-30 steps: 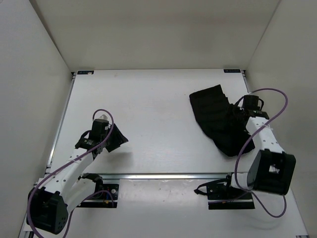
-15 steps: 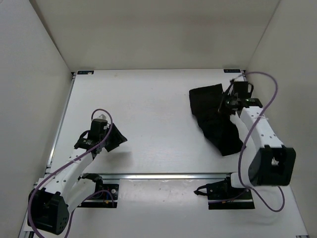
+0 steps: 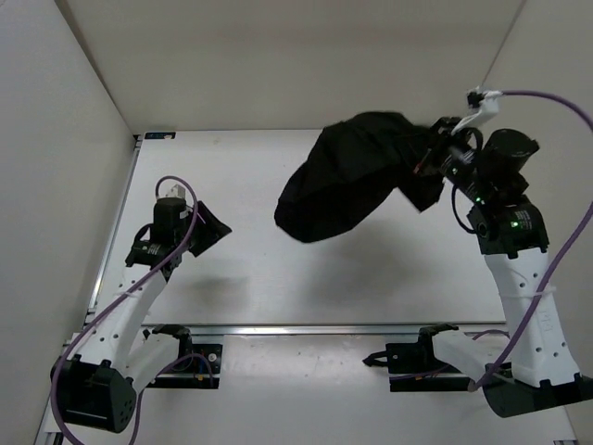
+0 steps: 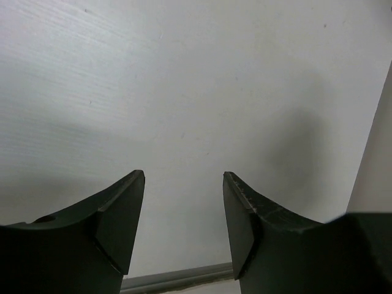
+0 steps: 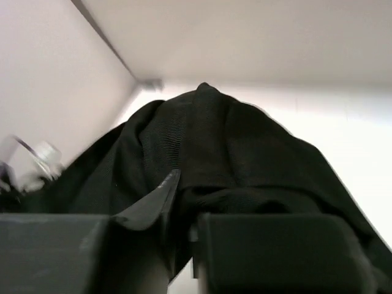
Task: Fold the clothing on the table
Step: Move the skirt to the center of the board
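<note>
Aloft, limp wrinkly plain black fabric garment [image 3: 347, 176] hung ballooned, leftward of right gripper [image 3: 428, 159], jaws clamped on its edge, above matte white flat tabletop [image 3: 278, 278]. Left gripper [image 3: 211, 234] gaped empty, garment well apart.

text: none legible | labels: small dark tags [image 3: 159, 135] at the two far corners of the table [image 3: 278, 287], too small to read | brands: none legible | numbers: none legible | both wrist views: nothing readable
</note>
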